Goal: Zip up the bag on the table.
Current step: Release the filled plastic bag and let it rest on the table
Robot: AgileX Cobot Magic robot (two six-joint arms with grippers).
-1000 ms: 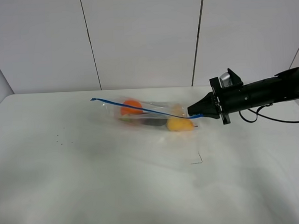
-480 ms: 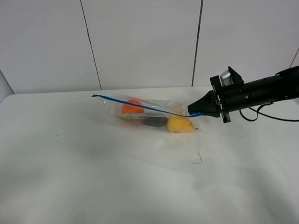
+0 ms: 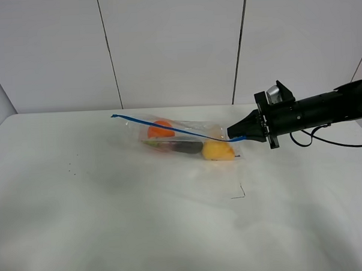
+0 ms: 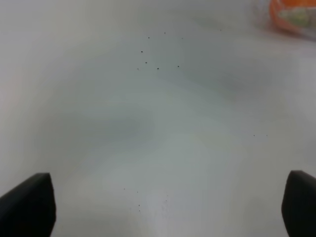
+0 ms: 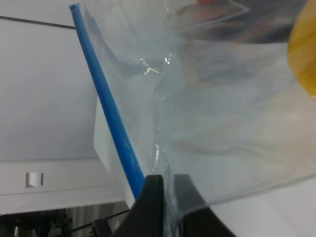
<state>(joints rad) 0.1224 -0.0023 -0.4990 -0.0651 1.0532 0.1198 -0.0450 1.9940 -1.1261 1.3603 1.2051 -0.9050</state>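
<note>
At the right end of the bag's blue zipper strip (image 3: 169, 130), the right gripper (image 3: 234, 134) is pinched tight on the strip's end, holding that edge lifted so the strip runs taut up and away to the left. Below it, the clear bag (image 3: 184, 140) rests on the white table (image 3: 172, 220), with an orange item (image 3: 160, 129), a dark purple one (image 3: 184, 148) and a yellow one (image 3: 218, 150) inside. Over bare tabletop well to the left, the left gripper (image 4: 168, 207) hangs with its jaws spread wide, holding nothing.
</note>
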